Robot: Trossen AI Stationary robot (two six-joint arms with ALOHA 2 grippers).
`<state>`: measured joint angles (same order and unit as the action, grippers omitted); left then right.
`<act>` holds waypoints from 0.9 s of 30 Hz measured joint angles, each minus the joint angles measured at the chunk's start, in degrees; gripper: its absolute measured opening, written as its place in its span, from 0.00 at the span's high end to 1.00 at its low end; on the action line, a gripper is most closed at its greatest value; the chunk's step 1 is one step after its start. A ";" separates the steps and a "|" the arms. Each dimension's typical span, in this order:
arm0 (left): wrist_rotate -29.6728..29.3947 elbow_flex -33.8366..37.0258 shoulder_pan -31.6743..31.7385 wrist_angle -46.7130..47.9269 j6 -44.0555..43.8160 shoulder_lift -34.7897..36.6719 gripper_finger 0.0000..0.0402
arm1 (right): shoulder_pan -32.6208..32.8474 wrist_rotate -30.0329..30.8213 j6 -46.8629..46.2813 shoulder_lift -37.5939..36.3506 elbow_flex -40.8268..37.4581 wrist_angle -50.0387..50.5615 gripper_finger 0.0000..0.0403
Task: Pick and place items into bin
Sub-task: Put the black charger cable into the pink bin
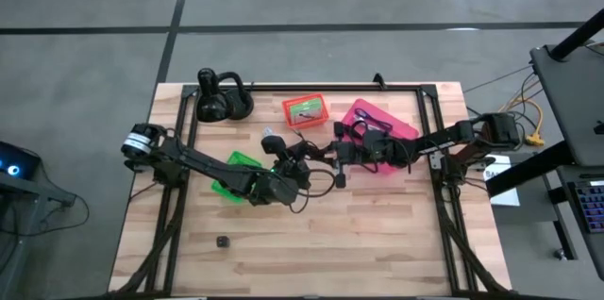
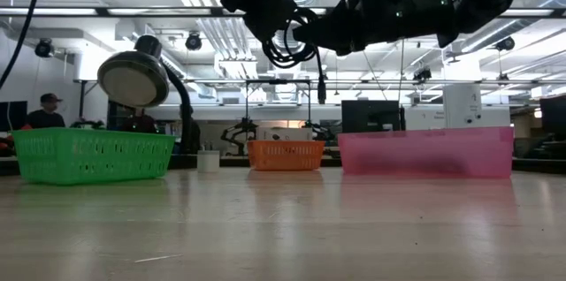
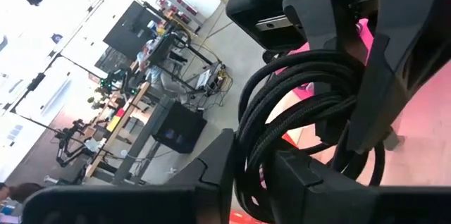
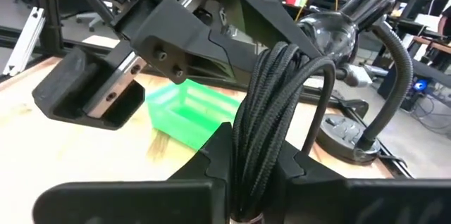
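A coiled black cable (image 1: pixel 319 170) (image 2: pixel 287 41) hangs in the air between both grippers, high above the middle of the wooden table. My left gripper (image 1: pixel 304 163) (image 3: pixel 257 175) reaches in from the left and is shut on the coil. My right gripper (image 1: pixel 338 156) (image 4: pixel 250 160) comes from the right and is shut on the same coil. One cable end (image 2: pixel 320 87) dangles below. A tiny black block (image 1: pixel 223 241) lies on the near part of the table. A green packet (image 1: pixel 305 108) lies in the orange bin. My left gripper pinches the coil's bundled strands (image 3: pixel 264 146) between its two fingers, coming level from the table's left. The coil is lifted clear of the table. My right gripper pinches the bundled strands of the coil (image 4: pixel 254 146) between its two fingers, level from the table's right, opposite the left gripper. The loops arch up out of the fingers (image 4: pixel 218 153), clear of the table.
A green bin (image 1: pixel 241 160) (image 2: pixel 93 155) sits under the left arm, an orange bin (image 1: pixel 321 102) (image 2: pixel 285 154) at the far middle, a pink bin (image 1: pixel 401 128) (image 2: pixel 424 151) under the right arm. A black gooseneck lamp (image 1: pixel 222 97) (image 2: pixel 137 78) stands at the far left.
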<state>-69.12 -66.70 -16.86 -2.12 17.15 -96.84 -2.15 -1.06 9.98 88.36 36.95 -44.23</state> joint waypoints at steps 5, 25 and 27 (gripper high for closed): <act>0.00 0.05 0.00 0.04 0.05 0.00 0.81 | 0.00 4.37 0.30 -0.02 0.00 0.49 0.93; -5.49 0.50 -0.90 3.83 0.34 4.12 0.57 | 0.00 20.34 2.48 -1.11 0.00 4.52 0.93; -5.64 0.52 -1.59 5.09 -1.81 5.43 0.57 | -0.02 22.69 2.57 -1.41 -0.03 5.41 0.93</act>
<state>-74.76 -66.17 -18.45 2.97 15.34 -91.41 -2.17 21.62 12.55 86.94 36.92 -38.82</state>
